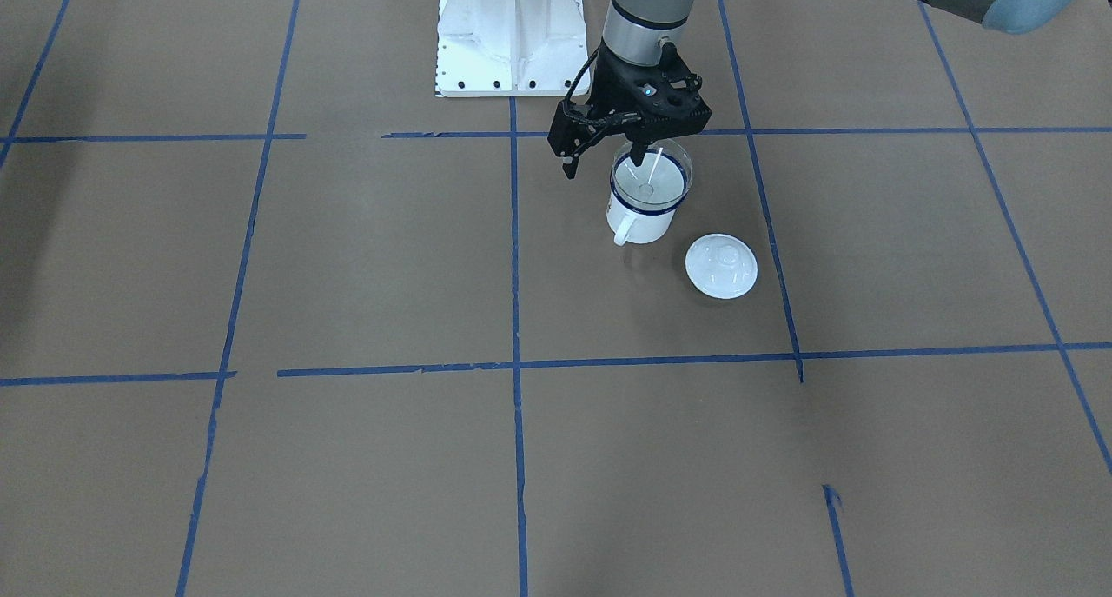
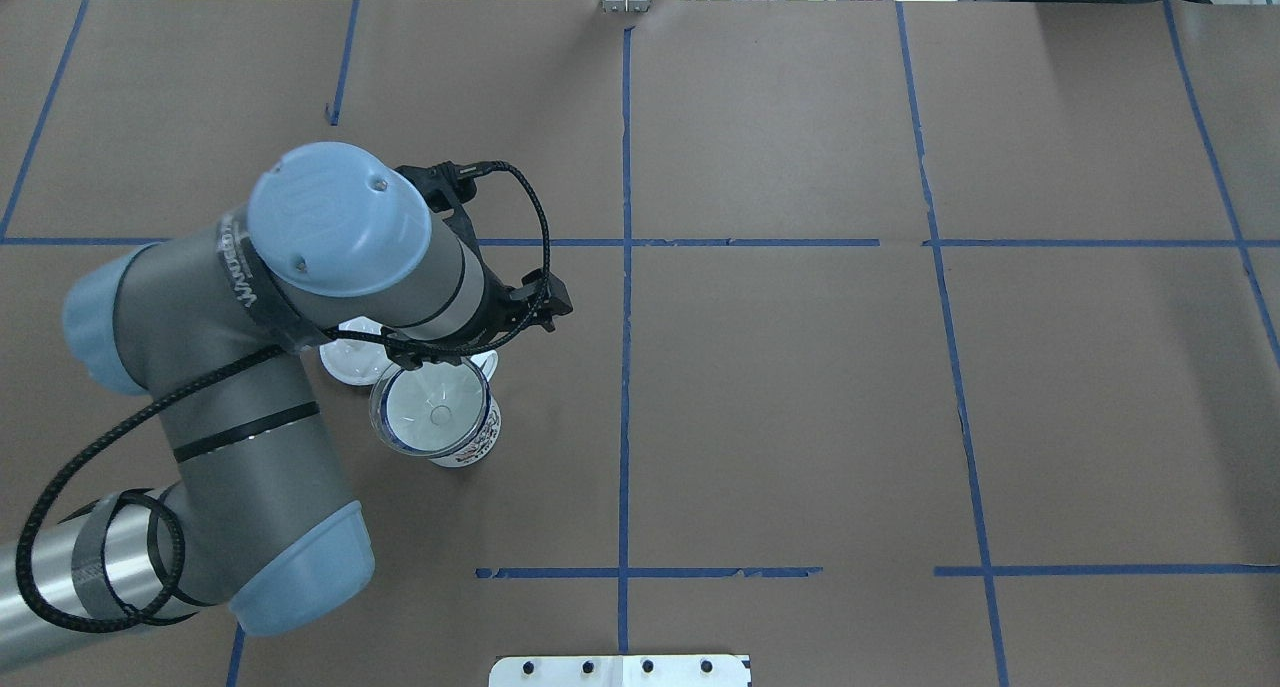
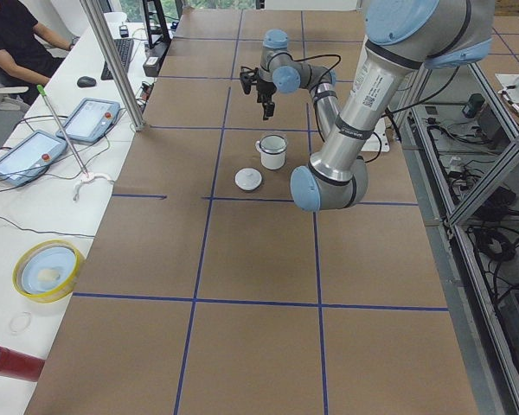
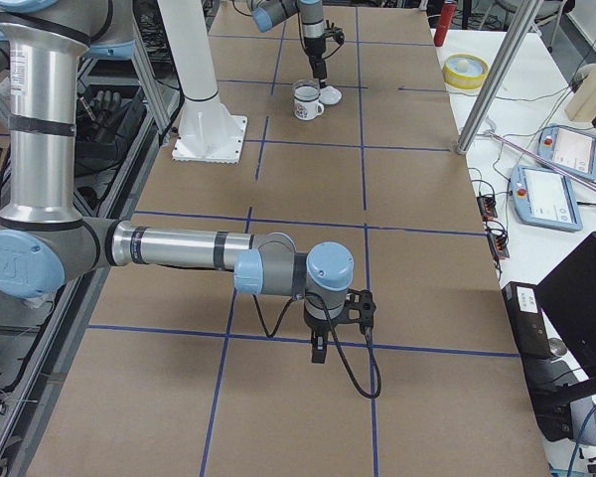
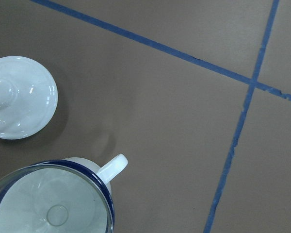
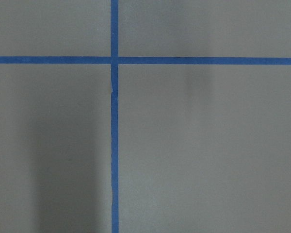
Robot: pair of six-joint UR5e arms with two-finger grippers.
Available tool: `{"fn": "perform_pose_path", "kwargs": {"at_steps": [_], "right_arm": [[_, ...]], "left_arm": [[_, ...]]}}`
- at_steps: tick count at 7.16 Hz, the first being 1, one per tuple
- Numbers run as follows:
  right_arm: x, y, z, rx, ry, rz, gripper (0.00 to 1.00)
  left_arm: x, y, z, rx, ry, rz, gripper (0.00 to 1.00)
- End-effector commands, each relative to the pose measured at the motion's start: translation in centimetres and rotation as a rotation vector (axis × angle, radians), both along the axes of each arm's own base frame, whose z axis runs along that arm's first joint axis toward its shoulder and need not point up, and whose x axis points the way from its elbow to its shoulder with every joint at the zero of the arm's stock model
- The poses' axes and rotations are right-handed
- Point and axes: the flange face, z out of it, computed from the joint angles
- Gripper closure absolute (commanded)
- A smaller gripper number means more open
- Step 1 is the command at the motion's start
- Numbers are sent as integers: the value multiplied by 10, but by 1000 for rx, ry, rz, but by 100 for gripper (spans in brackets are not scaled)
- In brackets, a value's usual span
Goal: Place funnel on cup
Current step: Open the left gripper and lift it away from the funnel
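Left tool (image 1: 640, 152) first — it hangs above the cup (image 1: 641, 222), and seen from both ends of the table there is clear air between them. Its dark tips point straight down, and they are spread wide apart.

Right beneath it, the funnel (image 1: 650, 180) sits in the mouth of the cup. Its clear round rim rests on the dark blue rim and its spout goes down the middle. The cup stands upright on the brown worktop (image 1: 365, 258), with its handle sticking out away from the robot's white base (image 1: 511, 36). Near the cup but not touching it lies a white lid (image 1: 721, 266), knob up. Blue tape lines (image 1: 515, 258) cross the worktop in a grid around them.

Well apart, toward the other end — the right tool (image 4: 319, 350) hovers low over the worktop by a tape crossing, pointing down. It is too small from here, so I cannot tell whether its fingers are apart or together.
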Motion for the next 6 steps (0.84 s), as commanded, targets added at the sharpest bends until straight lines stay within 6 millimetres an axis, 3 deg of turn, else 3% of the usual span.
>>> {"fn": "perform_pose_path", "kwargs": {"at_steps": [1,2,3,5,6], "right_arm": [[0,0,0,0,0,0,0],[0,0,0,0,0,0,0],[0,0,0,0,0,0,0],[0,0,0,0,0,0,0],[0,0,0,0,0,0,0]], "left_arm": [[-89,-59,16,102,-8,52,0],[-136,-86,41,113,-29,48,0],[-183,-109,82,168,-97,69,0],[-263,-120,160,262,-188,184,0],[-292,-119,203,313,-248,260,0]]}}
